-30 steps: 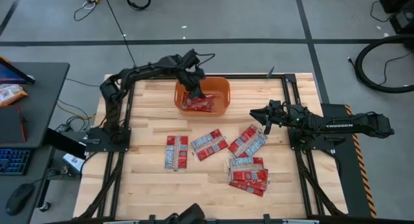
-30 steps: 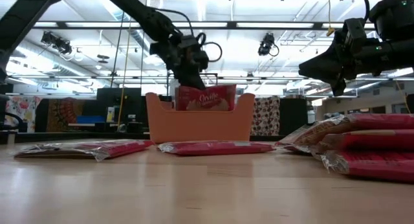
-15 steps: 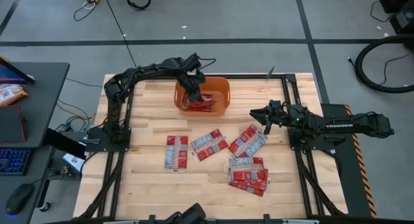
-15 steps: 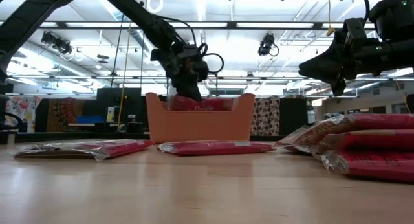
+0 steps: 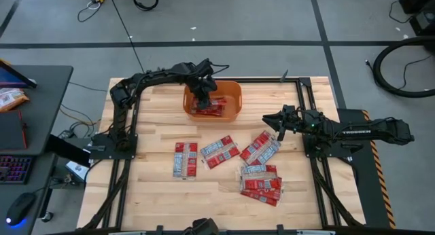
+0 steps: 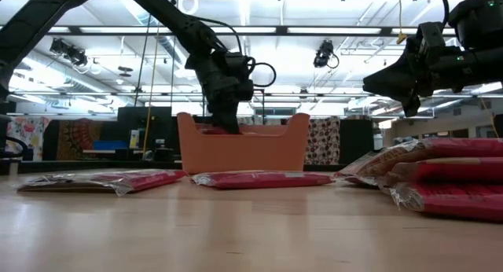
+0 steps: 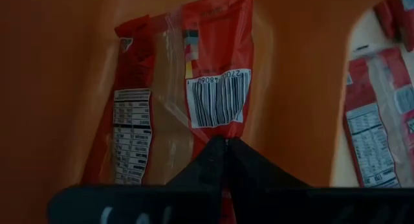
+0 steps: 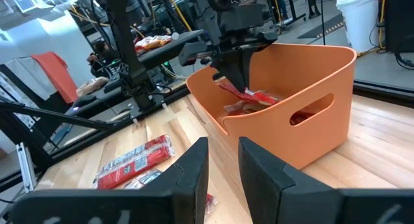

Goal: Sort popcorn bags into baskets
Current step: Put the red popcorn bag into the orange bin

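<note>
Light wooden worktop (image 5: 156,187) sitting on a grey floor, with a dark desk (image 5: 34,106) off to one side and a big workshop-looking room with ceiling lights behind it in the low view.

The orange basket (image 5: 233,94) is at the far edge of the worktop with red popcorn bags already in it. The left end effector (image 5: 204,99) is down inside the basket, fingers pinched together on a popcorn bag (image 7: 217,68) (barcode side facing the wrist camera), which is down with the other bags.

The rest of the popcorn bags (image 5: 259,177) lie flat on the worktop in front of the basket. The right end effector (image 5: 279,123) hovers above their right side, fingers a narrow gap apart, holding nothing.
</note>
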`<action>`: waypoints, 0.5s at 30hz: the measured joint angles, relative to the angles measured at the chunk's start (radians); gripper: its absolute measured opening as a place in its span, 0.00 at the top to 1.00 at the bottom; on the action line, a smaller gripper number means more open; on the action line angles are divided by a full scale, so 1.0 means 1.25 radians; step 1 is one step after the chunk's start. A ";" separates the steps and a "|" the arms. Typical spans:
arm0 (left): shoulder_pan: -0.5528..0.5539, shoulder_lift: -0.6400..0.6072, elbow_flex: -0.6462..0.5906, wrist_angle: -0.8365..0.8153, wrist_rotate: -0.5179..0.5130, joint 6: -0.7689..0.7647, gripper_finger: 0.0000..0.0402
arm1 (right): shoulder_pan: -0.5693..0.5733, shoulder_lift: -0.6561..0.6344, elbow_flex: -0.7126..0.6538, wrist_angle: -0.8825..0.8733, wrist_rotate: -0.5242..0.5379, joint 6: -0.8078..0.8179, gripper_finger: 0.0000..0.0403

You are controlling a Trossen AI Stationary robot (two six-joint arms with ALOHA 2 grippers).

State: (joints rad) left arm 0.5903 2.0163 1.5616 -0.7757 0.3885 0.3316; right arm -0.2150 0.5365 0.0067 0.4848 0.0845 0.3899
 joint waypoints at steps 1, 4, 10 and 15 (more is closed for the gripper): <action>-0.002 0.000 0.000 -0.002 0.000 0.003 0.95 | 0.000 0.000 0.000 0.000 0.000 0.000 0.78; -0.005 0.000 0.006 -0.013 0.003 0.003 0.98 | 0.000 0.000 0.000 0.000 0.000 0.000 0.78; 0.002 0.000 0.054 -0.083 0.113 -0.052 0.98 | 0.000 0.000 0.000 0.000 0.000 0.000 0.78; 0.033 0.000 0.069 -0.098 0.312 -0.136 0.98 | 0.000 0.000 0.000 0.000 0.000 0.000 0.78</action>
State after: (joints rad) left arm 0.6312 2.0163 1.6478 -0.8983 0.7782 0.1617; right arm -0.2150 0.5365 0.0067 0.4848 0.0845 0.3897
